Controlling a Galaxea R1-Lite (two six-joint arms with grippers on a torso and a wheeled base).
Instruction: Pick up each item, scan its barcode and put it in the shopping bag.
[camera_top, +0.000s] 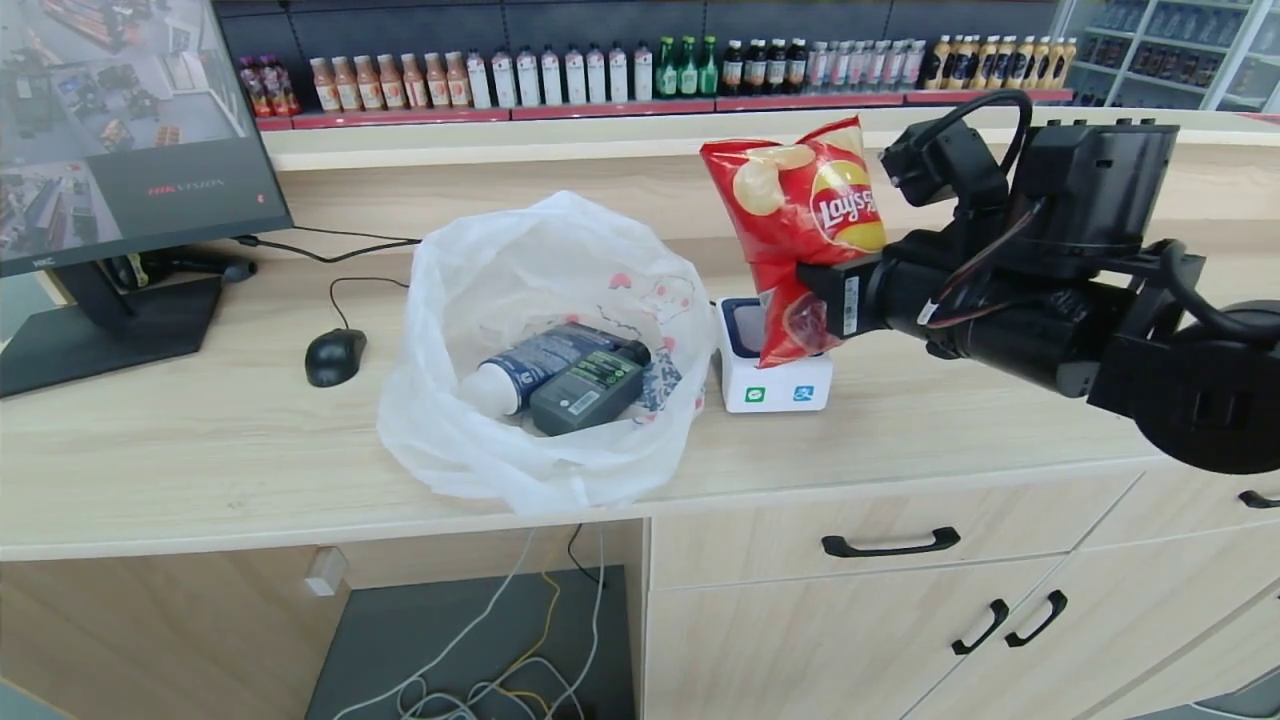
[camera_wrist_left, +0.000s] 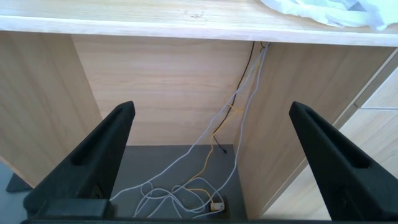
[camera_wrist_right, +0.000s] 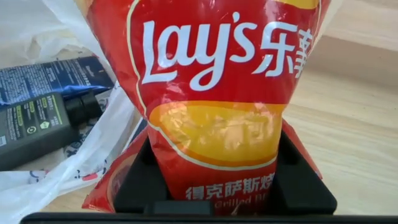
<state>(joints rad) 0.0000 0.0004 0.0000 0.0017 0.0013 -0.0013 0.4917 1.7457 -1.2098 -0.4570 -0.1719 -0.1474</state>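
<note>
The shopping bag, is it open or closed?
Open. The shopping bag gapes wide; a blue bottle and a dark bottle lie inside.

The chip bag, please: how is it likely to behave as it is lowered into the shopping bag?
Probably light and puffy: the chip bag stands nearly upright above the right gripper, which pinches only its lower end. Likely slippery, given the glossy film.

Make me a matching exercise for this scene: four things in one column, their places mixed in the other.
1. chip bag
2. dark bottle
3. mouse
4. scanner

a. on the counter, left of the shopping bag
b. inside the shopping bag
c. held in the right gripper
d. on the counter, below the chip bag

Pairs: 1-c, 2-b, 3-a, 4-d.
</note>
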